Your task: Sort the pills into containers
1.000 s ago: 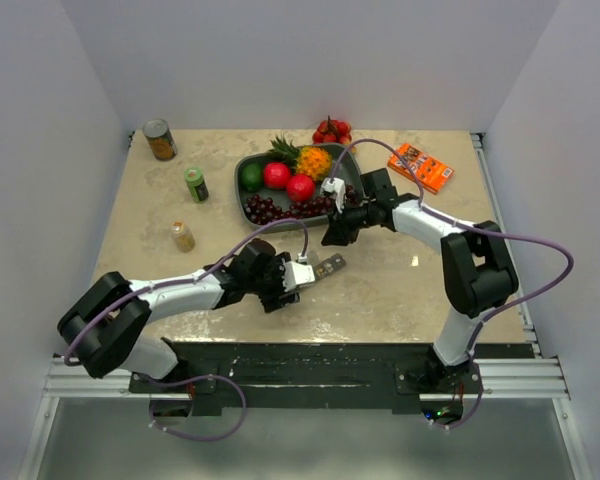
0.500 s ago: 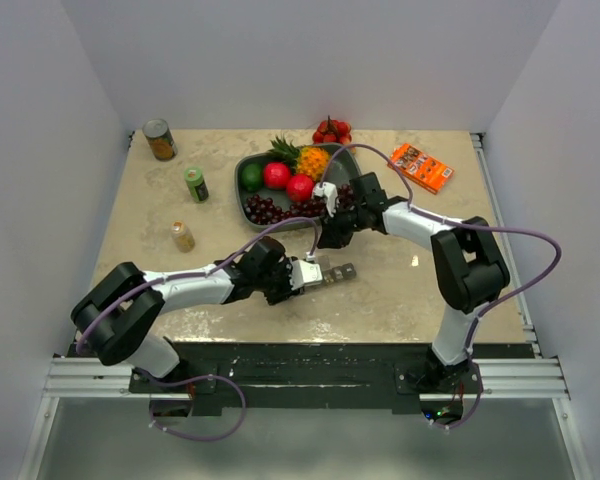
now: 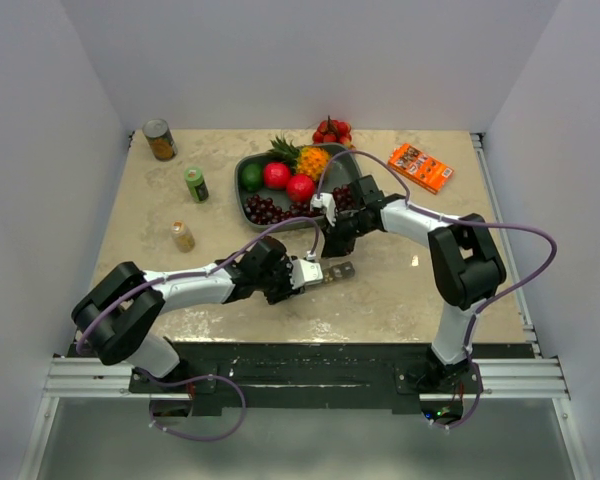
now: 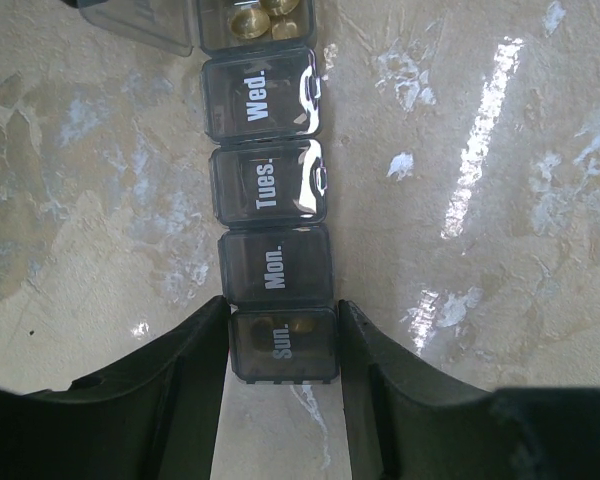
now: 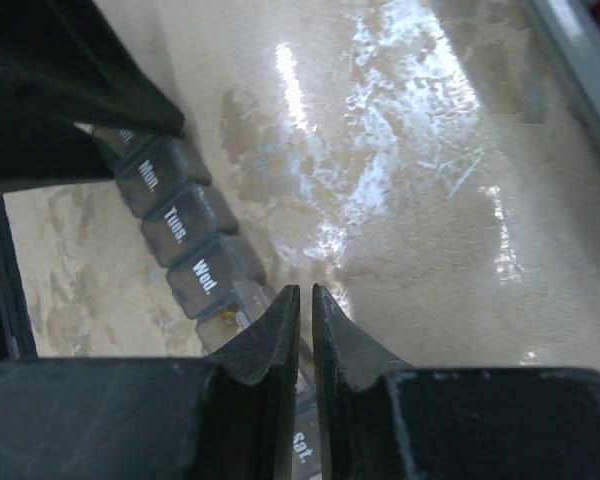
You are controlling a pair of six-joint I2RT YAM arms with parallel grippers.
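Dark-grey plastic fills the left wrist view: the containers [image 4: 275, 190] lie flat on the marbled table [image 4: 460, 300] as one strip running away from the camera. The left gripper [image 4: 282, 322] is clamped across the nearest cell, "Sun.", with a finger pressed against each side wall. "Mon.", "Tues." and "Wed." are seen with lids down. The next cell out stands open, its lid [image 4: 130, 18] thrown to the left, and gold pills [image 4: 255, 20] are seen inside.

Against the overhead view a second ago, the containers [image 3: 335, 271] are found swung from a slant to lie nearly parallel with the near table edge. Almost no shift is noted over the last half second. The strip is judged to be steadied and presented for filling.

Further out, the right gripper [image 3: 330, 243] is seen brought down from near the fruit tray [image 3: 244, 160] to just above the far half of the strip. In its own view the right gripper [image 5: 306, 295] is pressed almost together, with only a sliver of gap. No pill is visible between the tips, so whether one is pinched cannot be told. The tips hang over the strip [image 5: 175, 225] just past "Wed.", near the open cell.

The approach is judged not yet complete. Either a release into the open cell or work on its lid is expected next. Misalignment at the cell rim is noted as the main risk.
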